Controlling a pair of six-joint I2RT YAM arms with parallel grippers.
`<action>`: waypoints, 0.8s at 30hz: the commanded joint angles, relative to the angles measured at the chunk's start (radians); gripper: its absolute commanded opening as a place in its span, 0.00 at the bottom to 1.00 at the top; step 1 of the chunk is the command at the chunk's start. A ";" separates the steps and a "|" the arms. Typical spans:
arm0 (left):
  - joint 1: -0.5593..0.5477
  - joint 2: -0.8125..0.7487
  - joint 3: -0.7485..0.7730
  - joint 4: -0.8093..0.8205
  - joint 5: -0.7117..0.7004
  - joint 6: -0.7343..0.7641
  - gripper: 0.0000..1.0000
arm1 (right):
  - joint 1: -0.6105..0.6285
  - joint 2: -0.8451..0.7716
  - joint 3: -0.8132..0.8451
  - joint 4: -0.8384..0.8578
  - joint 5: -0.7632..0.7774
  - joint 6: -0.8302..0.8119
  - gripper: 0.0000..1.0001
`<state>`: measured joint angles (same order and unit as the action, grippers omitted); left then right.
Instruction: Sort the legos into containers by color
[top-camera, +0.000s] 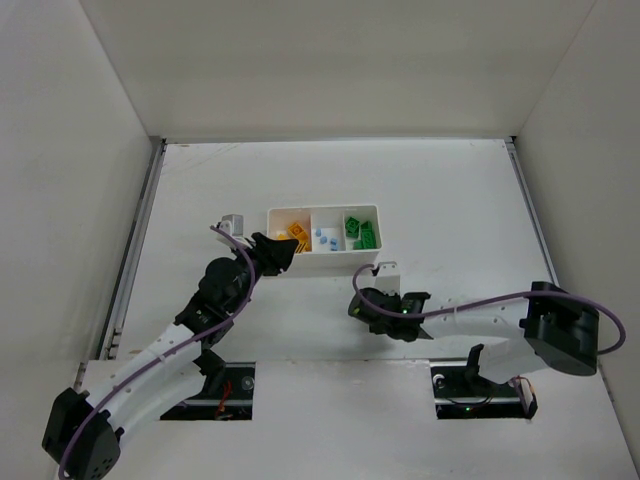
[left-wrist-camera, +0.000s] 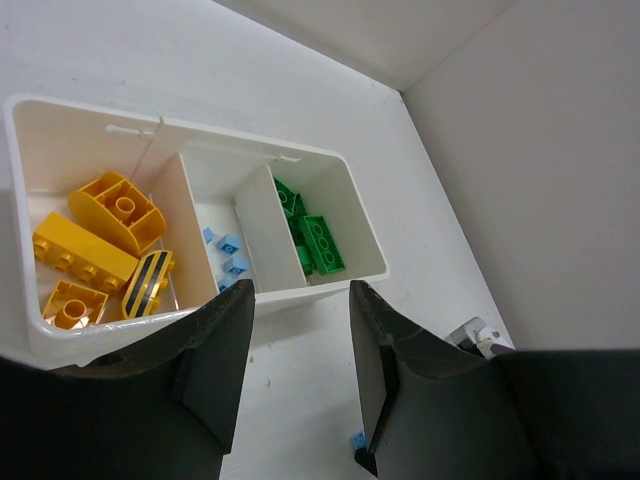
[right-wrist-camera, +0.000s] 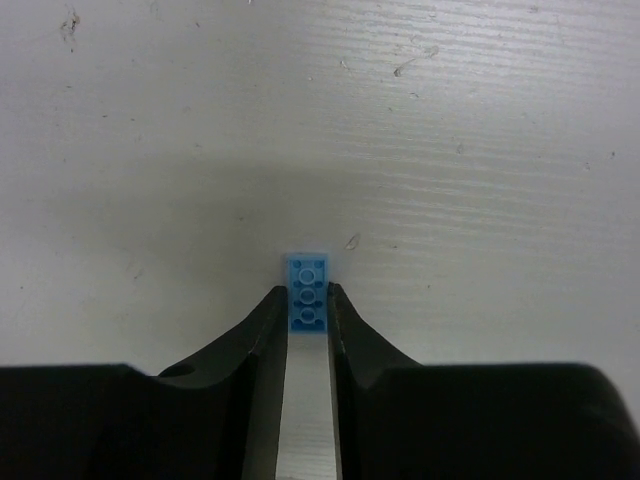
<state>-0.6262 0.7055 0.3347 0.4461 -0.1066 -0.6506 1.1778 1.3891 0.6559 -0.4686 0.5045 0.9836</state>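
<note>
The white tray (top-camera: 323, 207) sits mid-table with three compartments: yellow-orange legos (top-camera: 292, 236) on the left, tiny pale blue legos (top-camera: 325, 238) in the middle, green legos (top-camera: 361, 232) on the right. The left wrist view shows the tray (left-wrist-camera: 330, 160) with the yellow (left-wrist-camera: 100, 255), blue (left-wrist-camera: 228, 255) and green (left-wrist-camera: 318, 240) bricks. My left gripper (top-camera: 275, 250) is open and empty at the tray's front left corner (left-wrist-camera: 300, 300). My right gripper (top-camera: 360, 305) is shut on a pale blue lego (right-wrist-camera: 308, 290), low over the table in front of the tray; that lego also shows in the left wrist view (left-wrist-camera: 357, 440).
The camera on my left wrist is left of the tray. The camera on my right wrist is by the tray's front right corner and shows in the left wrist view (left-wrist-camera: 475, 335). White walls enclose the table on three sides.
</note>
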 joint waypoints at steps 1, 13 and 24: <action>0.000 -0.020 -0.011 0.045 -0.005 0.019 0.40 | 0.012 0.044 0.010 -0.050 -0.041 0.024 0.19; 0.021 -0.044 -0.020 0.033 -0.021 0.025 0.39 | -0.032 -0.179 0.200 -0.003 0.042 -0.175 0.09; 0.119 -0.170 -0.037 -0.090 -0.139 0.029 0.48 | -0.264 0.134 0.493 0.369 -0.098 -0.459 0.11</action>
<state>-0.5346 0.5537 0.3107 0.3767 -0.1955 -0.6357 0.9371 1.4342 1.0801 -0.2375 0.4652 0.6178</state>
